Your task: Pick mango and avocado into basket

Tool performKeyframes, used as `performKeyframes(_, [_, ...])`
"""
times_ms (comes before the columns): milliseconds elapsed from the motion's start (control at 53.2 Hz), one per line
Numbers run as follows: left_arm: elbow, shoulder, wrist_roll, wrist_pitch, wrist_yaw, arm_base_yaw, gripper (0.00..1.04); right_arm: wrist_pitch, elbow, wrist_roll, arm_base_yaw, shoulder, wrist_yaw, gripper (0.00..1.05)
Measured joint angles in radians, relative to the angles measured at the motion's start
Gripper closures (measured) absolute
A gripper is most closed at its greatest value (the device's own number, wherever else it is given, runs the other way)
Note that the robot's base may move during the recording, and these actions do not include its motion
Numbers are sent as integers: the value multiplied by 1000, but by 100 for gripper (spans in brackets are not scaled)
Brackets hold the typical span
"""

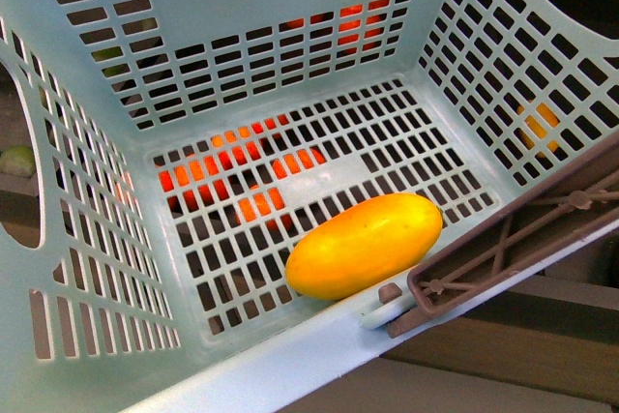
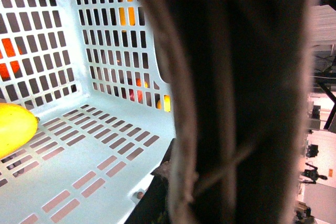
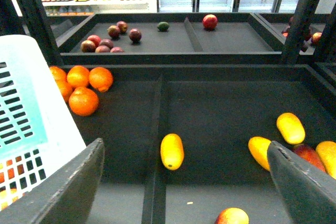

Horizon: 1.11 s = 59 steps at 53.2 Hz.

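Basket (image 1: 290, 36) walls fill the front view, pale turquoise and slotted, with the brown handle (image 1: 522, 239) folded down along the near rim. Above the dark bins (image 3: 231, 108) beside the basket hangs the right gripper (image 3: 185, 148), its fingers spread wide with nothing between them. The left gripper's fingers do not show. Its wrist view is mostly a dark blur of handle, so their state cannot be told.

The mango (image 1: 365, 245) lies on its side on the basket floor, against the near wall and just beside the handle's hinge, so that half of the task looks done.

A small dark green fruit (image 3: 163, 26) on the far tray, well apart from the right gripper, is probably the avocado, though it is too small to be sure. It should be dense and firm, with a skin that grips fairly well, but it will roll readily and bruise under a hard squeeze. It is best taken across its short middle with a moderate grip.
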Motion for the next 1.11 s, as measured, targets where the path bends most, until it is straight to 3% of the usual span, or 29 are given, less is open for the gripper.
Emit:
performKeyframes(38, [0,0,0,0,0,0,100,0,0,0,0,0,0,7])
performKeyframes(1109, [0,0,-3,0,2,0,100,-2,-4,0,-4,-2,-1,9])
